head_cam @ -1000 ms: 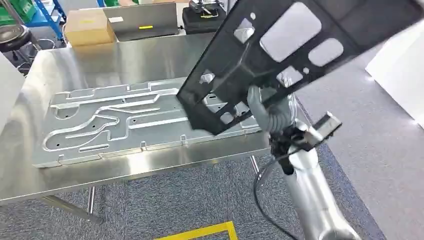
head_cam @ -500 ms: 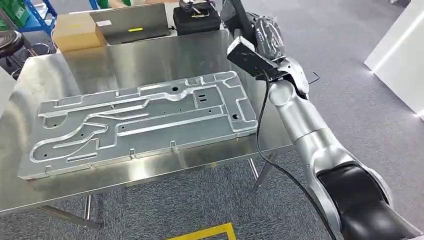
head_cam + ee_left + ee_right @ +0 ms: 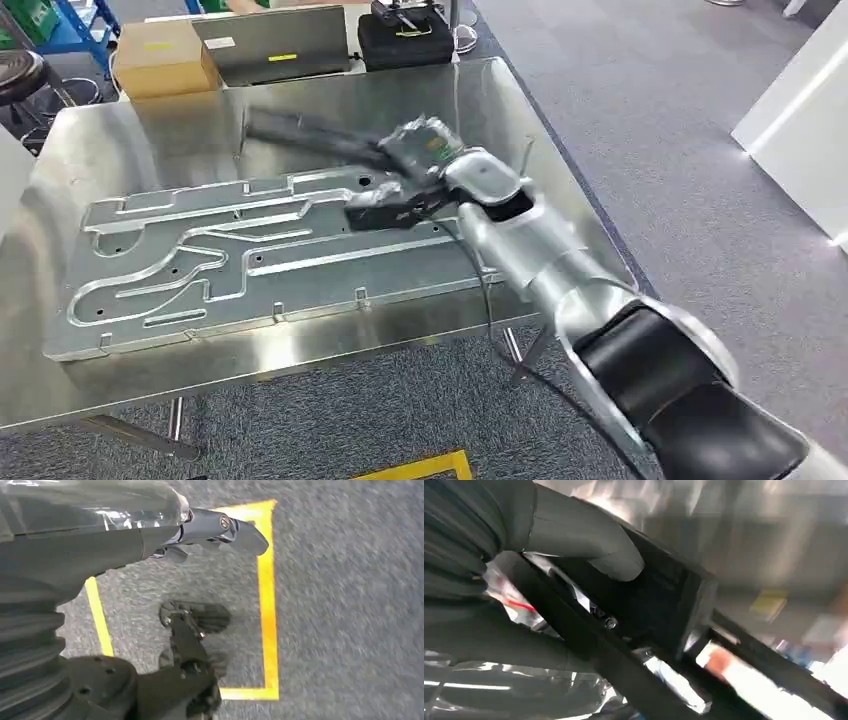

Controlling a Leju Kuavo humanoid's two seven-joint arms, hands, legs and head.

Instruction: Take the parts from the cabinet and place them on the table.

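Head view: a black part (image 3: 300, 130) is held by the right hand (image 3: 400, 185), fingers clamped on it, low over the big metal plate (image 3: 200, 260) on the table (image 3: 150, 130). Left hand (image 3: 220, 527) fingers are open.

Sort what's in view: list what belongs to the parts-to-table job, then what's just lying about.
Job:
black part, held over the table
right hand, gripping the black part
steel table

Lying about:
machined aluminium plate on the table
cardboard box at the far edge
grey case
black case
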